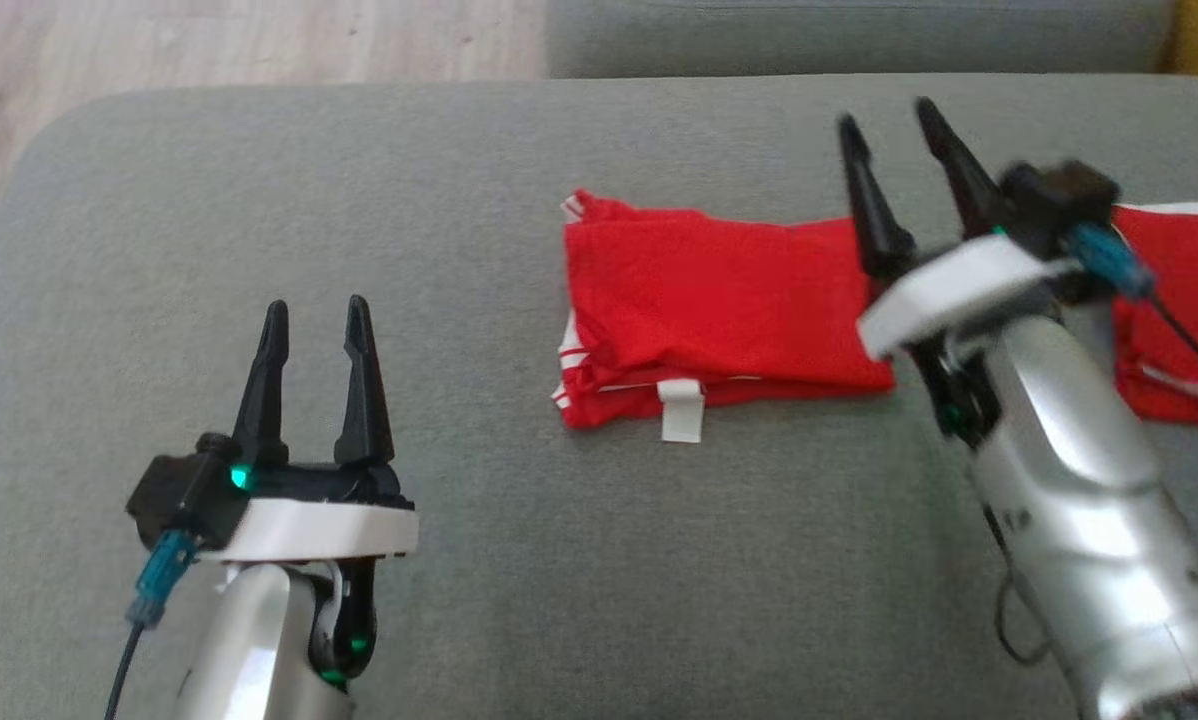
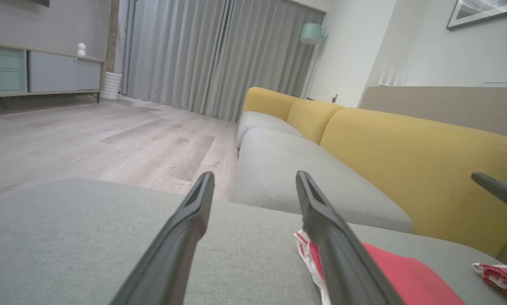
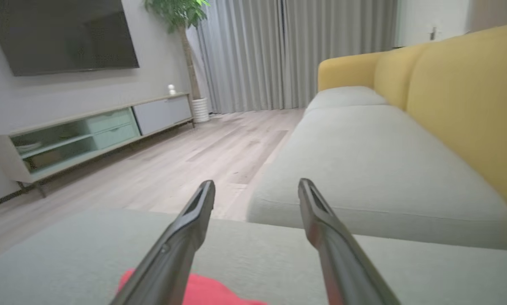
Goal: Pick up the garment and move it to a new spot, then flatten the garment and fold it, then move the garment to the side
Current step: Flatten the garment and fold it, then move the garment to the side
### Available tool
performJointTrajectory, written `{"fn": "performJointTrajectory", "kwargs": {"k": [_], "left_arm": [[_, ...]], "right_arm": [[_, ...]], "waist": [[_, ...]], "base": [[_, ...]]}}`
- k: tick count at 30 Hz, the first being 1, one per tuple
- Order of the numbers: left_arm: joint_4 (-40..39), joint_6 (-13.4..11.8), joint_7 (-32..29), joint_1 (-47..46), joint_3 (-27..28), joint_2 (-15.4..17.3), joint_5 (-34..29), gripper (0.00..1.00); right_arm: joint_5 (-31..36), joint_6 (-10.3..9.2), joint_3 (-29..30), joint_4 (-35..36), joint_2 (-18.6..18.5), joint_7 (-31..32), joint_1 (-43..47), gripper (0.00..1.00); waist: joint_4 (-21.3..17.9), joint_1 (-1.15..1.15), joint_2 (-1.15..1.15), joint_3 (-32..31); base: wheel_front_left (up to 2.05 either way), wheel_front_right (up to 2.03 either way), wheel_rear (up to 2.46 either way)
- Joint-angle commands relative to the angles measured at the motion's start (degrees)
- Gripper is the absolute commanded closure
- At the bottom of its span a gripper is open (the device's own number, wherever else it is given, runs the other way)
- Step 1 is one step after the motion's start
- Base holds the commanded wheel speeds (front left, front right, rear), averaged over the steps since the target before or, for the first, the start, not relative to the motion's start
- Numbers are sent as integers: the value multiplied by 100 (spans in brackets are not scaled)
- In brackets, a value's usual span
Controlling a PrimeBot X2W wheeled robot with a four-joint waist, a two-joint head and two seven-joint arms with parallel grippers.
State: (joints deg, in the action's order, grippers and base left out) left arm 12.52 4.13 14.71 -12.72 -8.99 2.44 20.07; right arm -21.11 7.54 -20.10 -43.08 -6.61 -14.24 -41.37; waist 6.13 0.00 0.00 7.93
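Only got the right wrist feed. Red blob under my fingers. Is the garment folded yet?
Observer: Yes. Head view shows the red garment folded into a rectangle, white tag at its near edge.
Operator: Other arm?
Observer: Left end effector open, empty, left of the garment, apart from it.
Operator: Anything else nearby?
Observer: A second red cloth lies right of the garment; left wrist view shows grey cushion between them.

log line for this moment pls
garment: folded, flat on grey cushion | left claw: open, empty, apart from garment | right claw: open, empty, above garment's right end
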Motion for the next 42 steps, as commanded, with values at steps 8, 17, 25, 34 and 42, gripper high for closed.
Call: {"fn": "performJointTrajectory", "kwargs": {"k": [8,17,25,34,42], "left_arm": [[-118,87,29,-141,267,43,-112,0],[-69,46,29,116,185,43,-53,0],[-111,60,29,23,158,43,-46,0],[-211,28,29,-206,-113,43,46,0],[-173,6,29,-426,-337,43,183,0]], "right_arm": [[1218,-5,1386,1255,116,-75,1386,0],[1481,-5,1985,2138,367,-75,2495,0],[1397,-5,1886,2181,372,-75,2519,0],[1621,-5,1789,1394,372,540,1832,0],[1116,-5,1824,237,373,1074,1186,0]], "waist": [[-390,0,0,-81],[-514,0,0,-114],[-444,0,0,-6],[-59,0,0,404],[374,0,0,722]], "base": [[0,0,0],[0,0,0],[0,0,0],[0,0,0],[0,0,0]]}}
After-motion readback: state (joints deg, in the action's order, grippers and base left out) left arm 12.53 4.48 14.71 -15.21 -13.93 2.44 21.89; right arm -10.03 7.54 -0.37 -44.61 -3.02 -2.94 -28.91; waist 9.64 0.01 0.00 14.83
